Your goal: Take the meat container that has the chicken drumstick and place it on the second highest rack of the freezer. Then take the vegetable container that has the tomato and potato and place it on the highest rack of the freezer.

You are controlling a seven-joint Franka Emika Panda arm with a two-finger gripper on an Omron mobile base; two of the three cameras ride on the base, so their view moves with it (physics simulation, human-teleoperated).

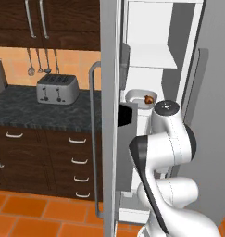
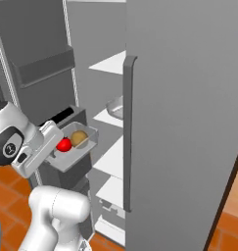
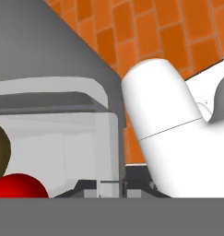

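The second half of the task appears to be in hand: the shallow light-grey meat container with rounded corners (image 1: 140, 98) already sits on a white shelf inside the tall grey metal freezer (image 1: 111, 92), with the small glossy reddish-brown chicken drumstick (image 1: 148, 99) lying in it, and the robot now carries the small square-ish white-grey vegetable container (image 2: 74, 145) in front of the open compartment. In the right base view the two-finger gripper (image 2: 53, 140) meets the tray's near wall, and the hand view shows that wall running down to the finger tips, so the jaws look clamped on it, though the contact itself is partly hidden. The tray is held about level, below the shelf that holds the meat container, with the small round bright-red tomato (image 2: 64, 144) and the tan-yellow oval potato (image 2: 79, 138) side by side inside. The next move would call for lifting the tray up to about the height of the meat container's shelf, and carrying it in level so nothing rolls out. By count: two containers, one drumstick, one tomato, one potato.
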